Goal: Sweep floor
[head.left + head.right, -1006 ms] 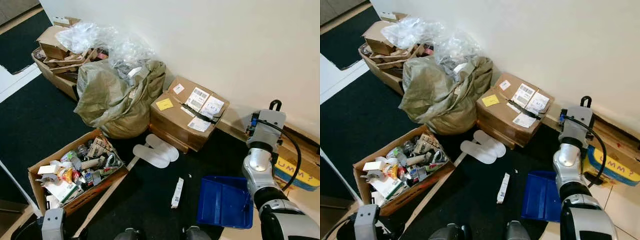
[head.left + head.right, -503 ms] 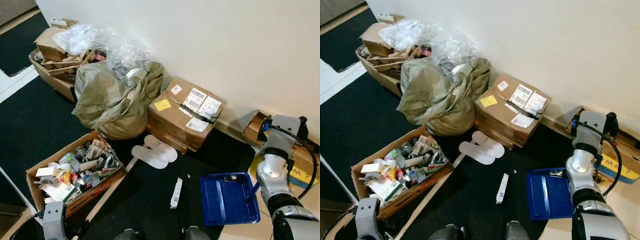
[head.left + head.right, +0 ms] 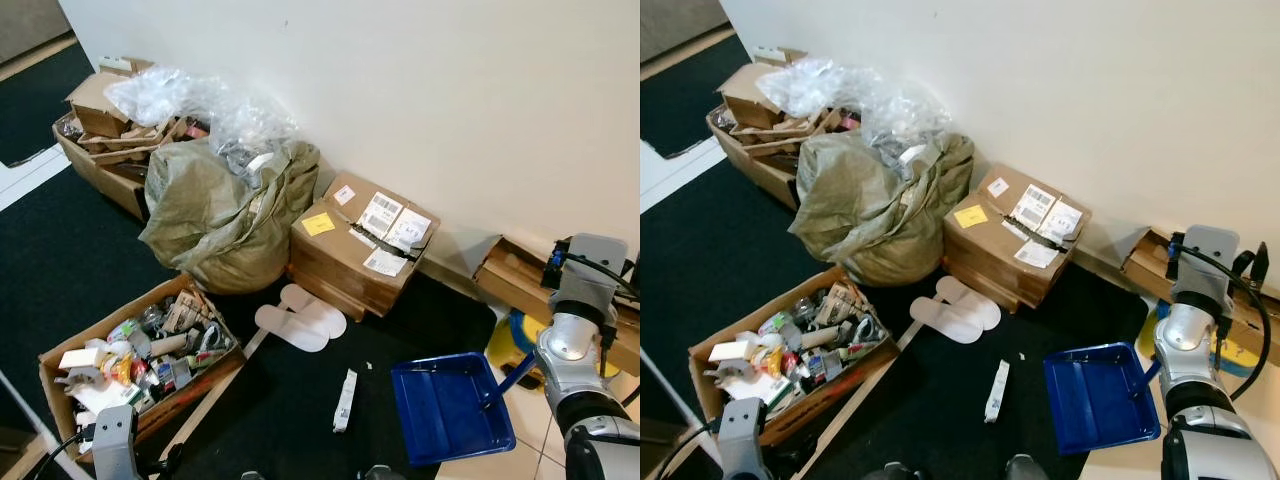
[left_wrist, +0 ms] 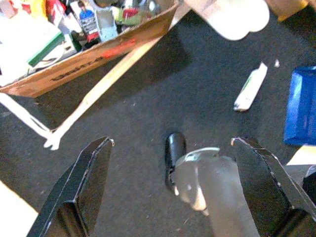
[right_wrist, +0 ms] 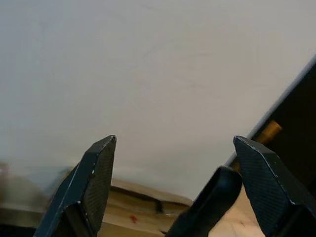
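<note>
Dustpan (image 3: pixel 448 408) flat partly on dark floor (image 3: pixel 290 420), partly on light tiles at robot's right, handle toward right arm, white scrap (image 3: pixel 343 400) just left of it, long axis running away from robot; right gripper (image 5: pixel 173 185) and left gripper (image 4: pixel 173 182) jaws both apart, empty

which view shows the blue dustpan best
The right eye view: the whole blue dustpan lies partly on the dark floor, partly on the light tiles. The left eye view shows it whole too; the left wrist view catches just its edge.
</note>
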Controlling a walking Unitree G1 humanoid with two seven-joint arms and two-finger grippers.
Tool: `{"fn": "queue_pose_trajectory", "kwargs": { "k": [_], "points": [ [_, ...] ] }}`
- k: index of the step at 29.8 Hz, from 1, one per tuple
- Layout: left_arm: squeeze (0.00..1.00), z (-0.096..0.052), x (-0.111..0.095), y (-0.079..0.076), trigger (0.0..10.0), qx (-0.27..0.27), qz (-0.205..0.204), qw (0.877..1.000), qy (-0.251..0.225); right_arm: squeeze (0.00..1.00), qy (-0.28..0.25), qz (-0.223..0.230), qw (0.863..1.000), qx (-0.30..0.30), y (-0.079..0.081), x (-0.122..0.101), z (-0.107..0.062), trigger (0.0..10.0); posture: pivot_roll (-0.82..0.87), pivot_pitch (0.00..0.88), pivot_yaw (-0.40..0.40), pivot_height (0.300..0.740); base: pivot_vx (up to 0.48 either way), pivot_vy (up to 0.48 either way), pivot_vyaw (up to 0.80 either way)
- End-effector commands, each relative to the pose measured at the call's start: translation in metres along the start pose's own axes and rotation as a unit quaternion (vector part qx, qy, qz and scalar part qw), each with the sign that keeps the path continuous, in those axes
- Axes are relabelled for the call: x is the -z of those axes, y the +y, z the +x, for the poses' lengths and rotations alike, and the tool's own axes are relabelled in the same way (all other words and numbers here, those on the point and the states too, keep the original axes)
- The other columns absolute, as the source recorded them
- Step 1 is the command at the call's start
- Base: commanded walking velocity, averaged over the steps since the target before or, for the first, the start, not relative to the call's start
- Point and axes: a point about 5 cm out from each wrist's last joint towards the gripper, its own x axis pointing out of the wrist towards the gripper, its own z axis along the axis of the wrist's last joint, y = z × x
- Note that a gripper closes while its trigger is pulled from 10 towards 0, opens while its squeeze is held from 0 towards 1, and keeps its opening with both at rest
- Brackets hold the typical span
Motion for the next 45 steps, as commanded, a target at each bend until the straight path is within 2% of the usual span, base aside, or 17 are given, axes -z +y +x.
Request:
{"fn": "queue_pose_trajectory", "kwargs": {
  "k": [1,2,5,6,14,15,25,26,30,33,34,37,38,41,43,44,45],
  "points": [
    [0.00,-0.005,0.015,0.001,10.0,-0.010,-0.018,0.999,0.025,0.73,0.018,-0.019,1.000,-0.001,-0.003,0.010,-0.005,10.0,0.03,0.143,0.034,0.740,0.000,0.000,0.00],
    [0.00,-0.004,0.015,-0.001,10.0,-0.009,-0.023,0.999,0.024,0.65,0.022,-0.034,0.999,0.014,-0.010,0.011,-0.001,10.0,0.03,0.138,0.025,0.740,0.000,0.000,0.00],
    [0.00,-0.004,0.015,-0.001,10.0,-0.009,-0.023,0.999,0.024,0.65,0.022,-0.034,0.999,0.014,-0.010,0.011,-0.001,10.0,0.03,0.138,0.025,0.740,0.000,0.000,0.00],
    [0.00,-0.003,0.015,-0.004,10.0,-0.008,-0.026,0.999,0.023,0.55,0.018,-0.043,0.999,0.027,-0.015,0.009,0.003,10.0,0.03,0.136,0.024,0.740,0.000,0.000,0.00],
    [0.00,-0.001,0.014,-0.007,10.0,-0.007,-0.030,0.999,0.021,0.53,0.001,-0.050,0.997,0.050,-0.022,0.001,0.011,10.0,0.02,0.126,0.019,0.740,0.000,0.000,0.00],
    [0.00,0.001,0.013,-0.011,10.0,-0.004,-0.030,0.999,0.020,0.00,-0.008,-0.037,0.998,0.043,-0.018,-0.003,0.012,10.0,0.01,0.110,0.017,0.740,0.000,0.000,0.00],
    [0.00,0.005,0.012,-0.020,10.0,0.003,-0.028,0.999,0.024,0.00,0.010,-0.019,0.999,-0.026,0.008,-0.001,0.001,10.0,0.00,0.102,0.016,0.740,0.000,0.000,0.00],
    [0.00,0.005,0.016,-0.023,10.0,0.005,-0.027,0.999,0.033,0.00,0.089,-0.002,0.990,-0.111,0.032,0.023,-0.025,10.0,-0.01,0.093,0.006,0.740,0.000,0.000,0.00],
    [0.00,0.004,0.020,-0.026,10.0,0.001,-0.027,0.999,0.043,0.00,0.174,0.044,0.969,-0.169,0.045,0.047,-0.053,10.0,-0.01,0.080,-0.003,0.740,0.000,0.000,0.00],
    [0.00,0.004,0.020,-0.026,10.0,0.001,-0.027,0.999,0.043,0.00,0.174,0.044,0.969,-0.169,0.045,0.047,-0.053,10.0,-0.01,0.080,-0.003,0.740,0.000,0.000,0.00],
    [0.00,0.004,0.022,-0.026,10.0,-0.005,-0.028,0.998,0.051,0.00,0.207,0.061,0.958,-0.191,0.047,0.058,-0.066,10.0,-0.02,0.070,-0.006,0.740,0.000,0.000,0.00],
    [0.00,0.004,0.022,-0.026,10.0,-0.005,-0.028,0.998,0.051,0.00,0.207,0.061,0.958,-0.191,0.047,0.058,-0.066,10.0,-0.02,0.070,-0.006,0.740,0.000,0.000,0.00],
    [0.00,0.005,0.024,-0.029,10.0,-0.009,-0.028,0.998,0.058,0.00,0.246,0.058,0.942,-0.221,0.048,0.073,-0.084,10.0,-0.04,0.049,-0.014,0.740,0.000,0.000,0.00],
    [0.00,0.005,0.024,-0.029,10.0,-0.009,-0.028,0.998,0.058,0.00,0.246,0.058,0.942,-0.221,0.048,0.073,-0.084,10.0,-0.04,0.049,-0.014,0.740,0.000,0.000,0.00],
    [0.00,0.007,0.027,-0.036,10.0,-0.010,-0.029,0.997,0.070,0.00,0.341,0.026,0.899,-0.273,0.043,0.108,-0.132,10.0,-0.05,0.035,-0.015,0.740,0.000,0.000,0.00],
    [0.00,0.007,0.027,-0.036,10.0,-0.010,-0.029,0.997,0.070,0.00,0.341,0.026,0.899,-0.273,0.043,0.108,-0.132,10.0,-0.05,0.035,-0.015,0.740,0.000,0.000,0.00],
    [0.00,0.007,0.028,-0.038,10.0,-0.011,-0.029,0.997,0.074,0.00,0.387,0.005,0.874,-0.292,0.037,0.124,-0.156,10.0,-0.05,0.027,-0.019,0.740,0.000,0.000,0.00]
  ]
}}
